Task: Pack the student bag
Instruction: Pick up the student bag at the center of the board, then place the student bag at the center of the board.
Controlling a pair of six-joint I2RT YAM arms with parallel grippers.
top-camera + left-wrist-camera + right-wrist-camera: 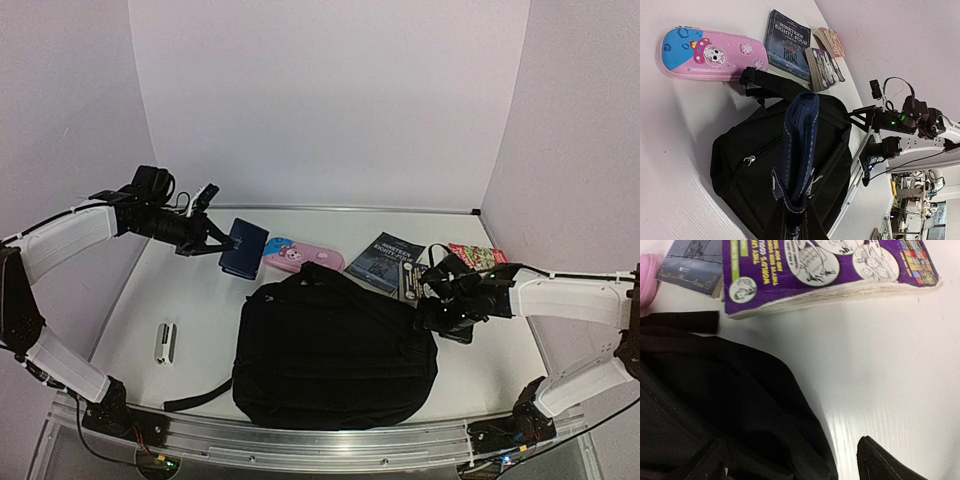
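Pinched in my left gripper (pixel 223 246), the blue pouch (pixel 800 145) hangs just behind the left end of the student bag (pixel 335 350); right gripper (pixel 432 310) nearer, spread unclear.

Pink pencil case (pixel 303 256) noted lying flat, dark blue pouch (pixel 243 248) just left of it. To the right, three books are recorded: Nineteen Eighty-Four paperback (pixel 380 262), purple comic paperback (pixel 830 270), red-patterned book (pixel 478 255). Small white object (pixel 165 341) is seen well apart at left.

Top of purple book (pixel 830 270) cropped, student bag (pixel 715 405) cut off lower left
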